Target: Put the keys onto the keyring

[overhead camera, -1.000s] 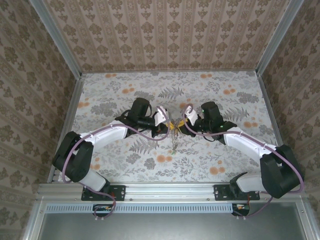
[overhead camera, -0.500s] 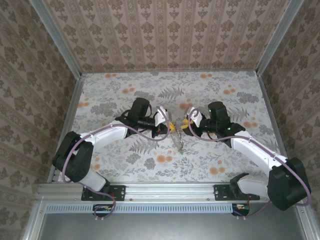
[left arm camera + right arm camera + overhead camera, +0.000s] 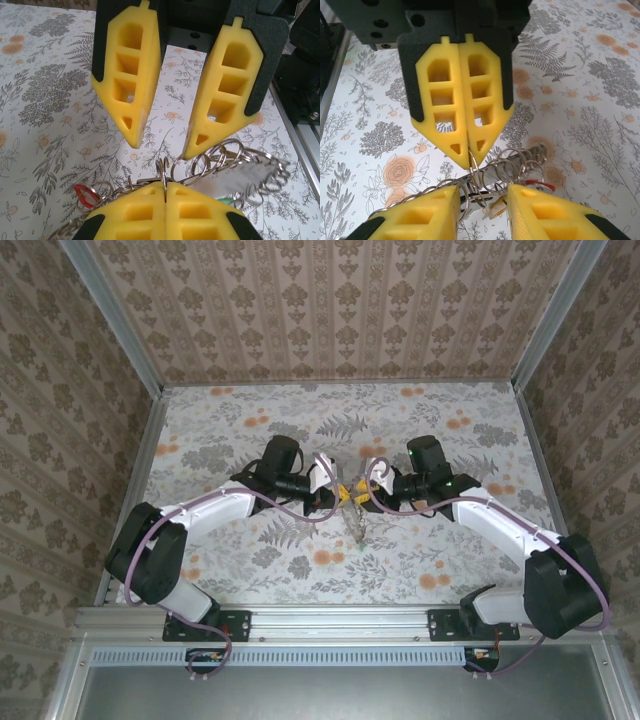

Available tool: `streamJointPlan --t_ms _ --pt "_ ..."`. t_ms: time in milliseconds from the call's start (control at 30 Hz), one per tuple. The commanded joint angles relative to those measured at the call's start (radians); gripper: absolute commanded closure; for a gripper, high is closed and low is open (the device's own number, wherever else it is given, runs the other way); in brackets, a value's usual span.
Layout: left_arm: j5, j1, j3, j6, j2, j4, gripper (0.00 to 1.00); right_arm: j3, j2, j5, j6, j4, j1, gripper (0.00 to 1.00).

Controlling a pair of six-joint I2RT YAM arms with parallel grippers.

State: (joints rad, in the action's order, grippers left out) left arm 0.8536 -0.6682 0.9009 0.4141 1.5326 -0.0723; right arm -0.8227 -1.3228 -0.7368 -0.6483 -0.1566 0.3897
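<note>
- Table (image 3: 230,430): floral top, patterned walls on 3 sides.
- My L arm (image 3: 215,510) & R arm (image 3: 500,525) reached in from opposite sides and met nose to nose near the table's middle.
- My L claw (image 3: 165,189): fingers were pressed flat together, clamped on a thin wire loop of the keyring (image 3: 162,172), which stuck out of the seam betw. the tips.
- My R claw (image 3: 484,194): fingers were apart, facing the L claw tip to tip, w/ the ring bunch in the gap. Couldn't tell if either pad touched the wire.
- Keyring was a bunch of pale metal loops linked together. It hung from my L tips, betw. the 2 claws.
- Red key (image 3: 85,194): red plastic head, on the rings just beside my L fingers.
- Green key (image 3: 226,200): only a sliver of green showed, at the other side of my L fingers, under a blurred pale metal piece (image 3: 250,175).
</note>
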Motion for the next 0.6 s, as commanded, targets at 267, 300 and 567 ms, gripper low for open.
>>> streamJointPlan --t_ms 267,300,567 --pt "0.07 -0.009 0.018 0.006 0.014 -0.013 1.0 -0.041 -0.05 -0.057 -0.072 -0.016 -0.009 0.77" --pt "0.071 -0.01 0.019 0.006 0.016 -0.013 1.0 -0.041 -0.053 -0.068 -0.067 -0.008 -0.009 0.78" --pt "0.072 -0.01 0.015 -0.006 0.015 -0.026 1.0 -0.042 -0.061 -0.103 -0.036 0.014 -0.01 0.83"
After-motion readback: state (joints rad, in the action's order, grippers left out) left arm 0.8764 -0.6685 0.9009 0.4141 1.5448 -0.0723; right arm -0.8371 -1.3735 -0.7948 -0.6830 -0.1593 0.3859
